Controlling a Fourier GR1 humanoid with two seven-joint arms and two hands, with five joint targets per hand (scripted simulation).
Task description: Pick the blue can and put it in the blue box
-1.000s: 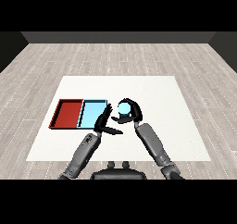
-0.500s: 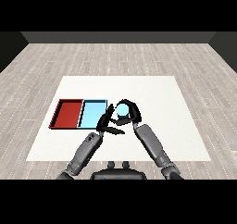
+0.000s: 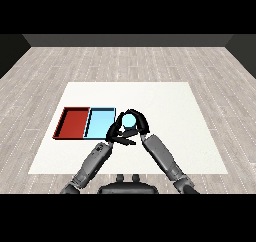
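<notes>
Just right of the light blue tray (image 3: 100, 123), the right robot hand (image 3: 137, 122) is wrapped round the blue can (image 3: 129, 120), fingers and thumb curling about it so that only the pale blue top shows. The can sits beside the tray's right rim, not inside it; whether it rests on the white table (image 3: 170, 106) I cannot tell. The left robot hand (image 3: 120, 138) lies close to the left of the can with its fingers stretched out flat, holding nothing. The red tray (image 3: 72, 123) lies to the left, touching the blue one.
</notes>
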